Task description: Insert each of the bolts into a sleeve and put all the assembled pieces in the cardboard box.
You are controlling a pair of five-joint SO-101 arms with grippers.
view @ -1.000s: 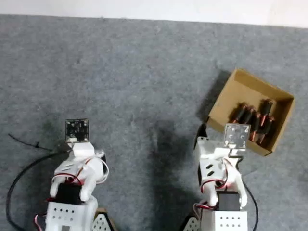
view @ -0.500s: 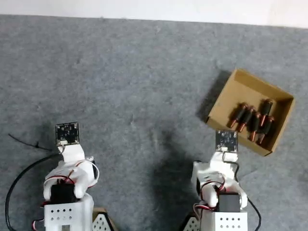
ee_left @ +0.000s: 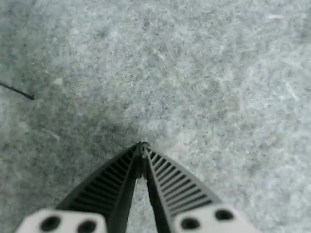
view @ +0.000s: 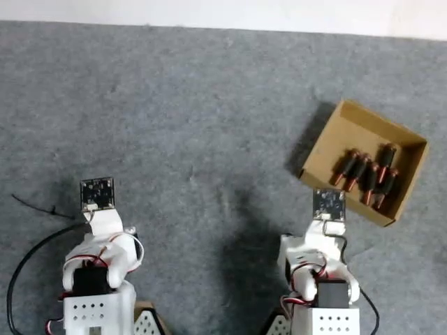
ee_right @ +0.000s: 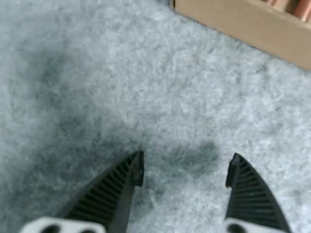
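The cardboard box point(view: 328, 150) lies at the right of the grey carpet and holds several copper-and-black assembled pieces point(view: 366, 174) side by side. Its outer wall point(ee_right: 243, 24) runs along the edge of the right wrist view. My right gripper point(ee_right: 184, 167) is open over bare carpet just short of that wall, nothing between its fingers. My left gripper point(ee_left: 141, 148) is shut on nothing, tips touching above bare carpet at the left. In the high view both arms are drawn back at the near edge, the left arm point(view: 98, 244) and the right arm point(view: 321, 258).
A thin black wire point(view: 38, 208) lies on the carpet left of the left arm, and its end point(ee_left: 17, 92) appears in the left wrist view. The carpet reaches to a pale strip point(view: 223, 12) at the far edge.
From one second ago to half a second ago both arms pulled back toward the near edge, the right one away from the box. Since then nothing has moved.
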